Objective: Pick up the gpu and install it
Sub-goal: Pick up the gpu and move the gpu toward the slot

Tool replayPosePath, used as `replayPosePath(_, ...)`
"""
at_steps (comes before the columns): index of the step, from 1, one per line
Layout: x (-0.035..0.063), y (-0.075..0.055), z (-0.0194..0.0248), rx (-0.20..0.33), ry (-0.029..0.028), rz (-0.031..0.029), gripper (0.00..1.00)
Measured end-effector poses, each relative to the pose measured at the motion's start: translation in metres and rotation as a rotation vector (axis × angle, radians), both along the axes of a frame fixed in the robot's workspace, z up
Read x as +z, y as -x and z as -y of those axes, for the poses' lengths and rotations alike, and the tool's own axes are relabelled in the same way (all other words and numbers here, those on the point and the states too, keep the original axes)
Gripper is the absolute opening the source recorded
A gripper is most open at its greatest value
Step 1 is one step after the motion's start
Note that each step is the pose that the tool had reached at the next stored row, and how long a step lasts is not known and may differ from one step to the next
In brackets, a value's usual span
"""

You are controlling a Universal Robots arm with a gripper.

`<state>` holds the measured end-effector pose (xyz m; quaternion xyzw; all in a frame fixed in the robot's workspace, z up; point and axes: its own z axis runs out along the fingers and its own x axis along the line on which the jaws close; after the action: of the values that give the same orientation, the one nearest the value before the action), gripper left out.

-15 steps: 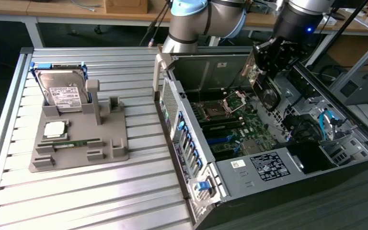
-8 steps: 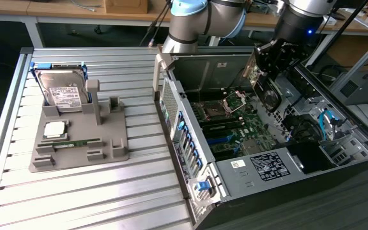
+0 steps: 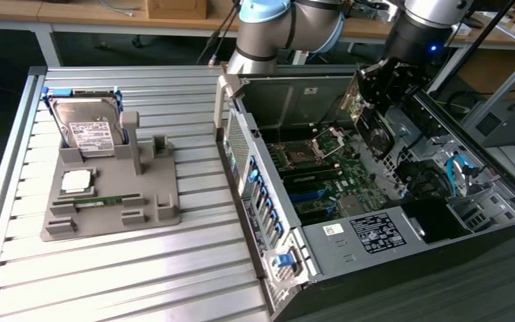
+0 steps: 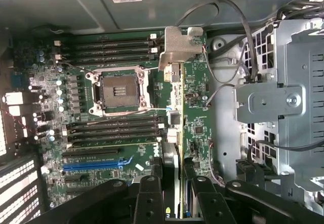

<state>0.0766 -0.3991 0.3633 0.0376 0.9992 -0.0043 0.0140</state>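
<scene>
My gripper (image 3: 375,86) hangs over the open computer case (image 3: 259,201), shut on the gpu (image 3: 375,131), a dark card with a round fan that faces sideways. In the wrist view the gpu (image 4: 175,90) is seen edge-on, running from between my black fingers (image 4: 150,196) out to its silvery metal bracket (image 4: 179,46). It hovers above the motherboard (image 4: 81,107), beside the bare CPU socket (image 4: 120,90) and apart from the blue slot (image 4: 93,165).
On the slatted table at the exterior view's left, a grey fixture (image 3: 150,208) holds a hard drive (image 3: 88,129), a CPU chip (image 3: 77,180) and a green memory stick (image 3: 96,199). A metal drive cage (image 4: 283,102) and loose cables (image 4: 223,77) flank the card.
</scene>
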Motion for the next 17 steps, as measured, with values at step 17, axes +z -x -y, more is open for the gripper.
replayPosePath(17, -0.0111, 0.004, 0.0000, 0.000, 0.0002, 0.0000, 0.27)
